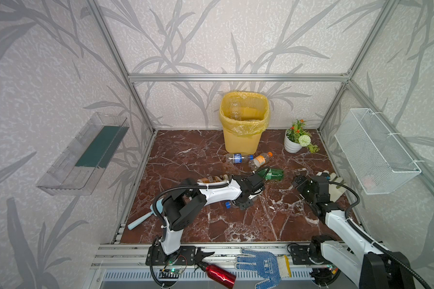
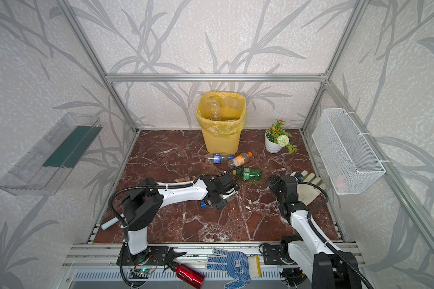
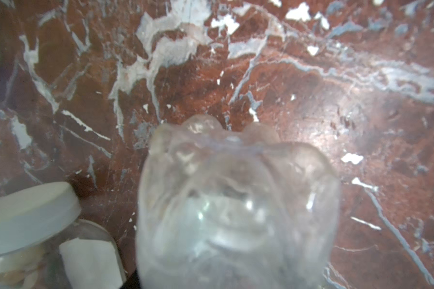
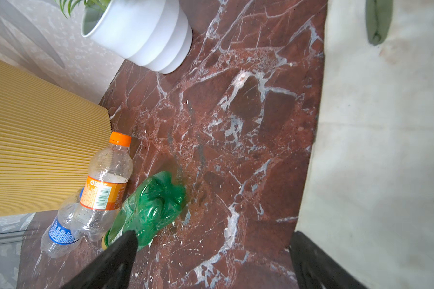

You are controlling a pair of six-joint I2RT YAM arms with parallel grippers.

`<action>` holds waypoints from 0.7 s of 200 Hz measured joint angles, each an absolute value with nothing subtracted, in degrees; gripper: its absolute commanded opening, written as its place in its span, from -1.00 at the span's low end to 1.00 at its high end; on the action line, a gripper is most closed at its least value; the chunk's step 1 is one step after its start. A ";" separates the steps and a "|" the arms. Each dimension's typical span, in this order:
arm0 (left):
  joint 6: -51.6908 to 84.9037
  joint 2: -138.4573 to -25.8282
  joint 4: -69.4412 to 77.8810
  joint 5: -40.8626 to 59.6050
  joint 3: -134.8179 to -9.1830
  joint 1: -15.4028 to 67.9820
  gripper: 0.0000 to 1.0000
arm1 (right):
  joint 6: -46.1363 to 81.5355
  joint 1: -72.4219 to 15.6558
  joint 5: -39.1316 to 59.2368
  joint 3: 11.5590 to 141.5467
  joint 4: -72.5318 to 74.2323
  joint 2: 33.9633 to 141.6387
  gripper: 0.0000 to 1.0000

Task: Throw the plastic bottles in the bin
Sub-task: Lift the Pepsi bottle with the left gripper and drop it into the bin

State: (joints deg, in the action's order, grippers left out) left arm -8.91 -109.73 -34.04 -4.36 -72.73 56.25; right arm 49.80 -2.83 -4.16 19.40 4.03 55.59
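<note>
Bin [image 1: 238, 142] [image 2: 221, 142]: tall yellow lattice basket w/ a see-through yellow bag folded over the rim. It stands upper ctr in both top views, against the back wall. The right wrist view shows only its ribbed wall [image 4: 35, 150]. A clear bottle in the bin [image 1: 234, 110] [image 2: 214, 110] leans against the bag.

On the red marble floor [image 1: 186, 155], just in front of the bin, lie two bottles that touch:
- blue-label bottle [image 1: 237, 158] [image 2: 217, 158] [image 4: 58, 232], clear
- orange-label bottle [image 1: 259, 160] [image 2: 239, 160] [image 4: 105, 185], clear w/ an orange cap

Just below them in the frame lies the green bottle [image 1: 273, 174] [image 2: 249, 174] [image 4: 148, 210], w/ a lumpy base. A brown bottle [image 1: 212, 179] [image 2: 184, 179] peeks out behind the left arm, mid-frame.

Left gripper [image 1: 244, 201] [image 2: 217, 200] points down at ctr of both top views, over the blue-cap bottle [image 1: 227, 205] [image 2: 203, 205]. That bottle's clear base [image 3: 236, 212] fills the left wrist view, blurred. No fingers show there, so can't tell whether the jaws grip it. Next to it is a container w/ a white lid [image 3: 28, 212] and a plain white label.

Right gripper [image 1: 295, 182] [image 4: 213, 234] sits right of ctr, jaws wide apart w/ nothing between, over bare floor. It is between the green bottle and a cream cloth [image 1: 336, 187].

Writing:
- The orange label has a barcode and small print, unreadable.
- The blue label has white print, too small to read.
- The blue-dotted glove [image 1: 263, 267] at the bottom edge has a white logo, letters unclear.
</note>
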 measured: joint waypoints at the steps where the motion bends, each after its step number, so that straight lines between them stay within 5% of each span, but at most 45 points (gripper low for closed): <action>1: -8.88 -109.69 -34.04 -4.36 -72.73 56.25 -0.03 | 49.80 -2.79 -4.08 19.40 4.03 55.59 0.91; 74: -12.05 -86.41 -29.74 -13.47 -77.78 54.74 -0.11 | 49.95 -1.87 -2.07 19.09 4.78 55.35 0.91; 111: -15.11 -71.02 -11.88 -13.34 -85.93 44.60 -0.16 | 49.95 -1.67 -1.06 19.09 4.89 54.43 0.91; 140: -15.79 -70.61 -0.38 -12.71 -94.08 38.48 -0.17 | 49.87 -0.64 -0.54 19.09 4.73 52.62 0.91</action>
State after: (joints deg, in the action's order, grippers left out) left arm -15.79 -70.61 -0.38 -12.71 -94.08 38.48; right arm 49.87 -0.64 -0.54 19.09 4.73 52.62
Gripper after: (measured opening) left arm 0.436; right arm 0.954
